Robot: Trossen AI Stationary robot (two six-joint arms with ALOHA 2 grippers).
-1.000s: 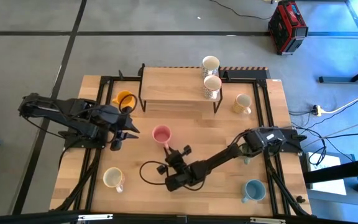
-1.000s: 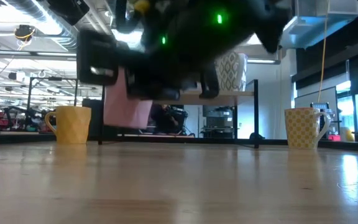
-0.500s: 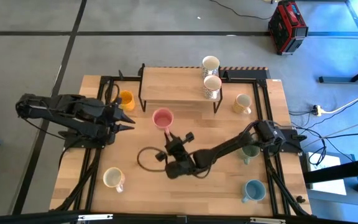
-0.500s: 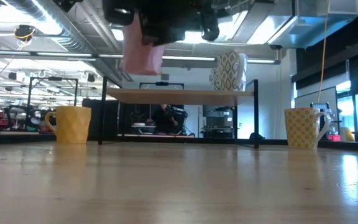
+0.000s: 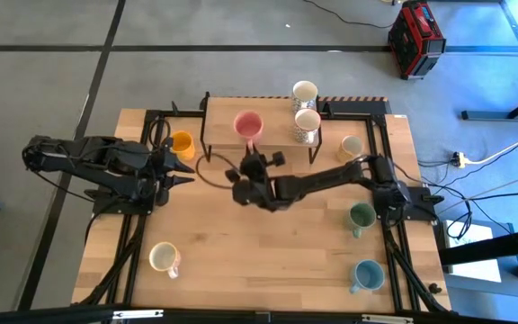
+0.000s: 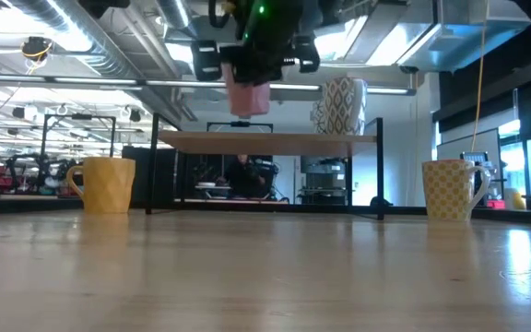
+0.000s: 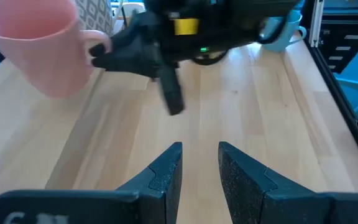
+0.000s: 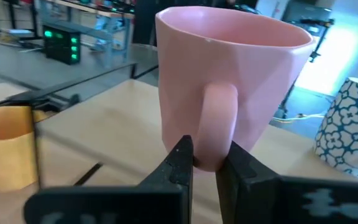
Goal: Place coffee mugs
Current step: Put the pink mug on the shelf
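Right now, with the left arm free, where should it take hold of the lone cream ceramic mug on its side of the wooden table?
Probably by its handle, coming down from above. The cream ceramic mug stands upright, mouth up, with the handle jutting sideways and nothing beside it. The open left gripper could straddle it, as the right gripper does the pink ceramic mug.

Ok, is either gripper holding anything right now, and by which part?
Yes: the right gripper holds the pink mug by its handle, raised above the wooden shelf. The left gripper holds nothing.
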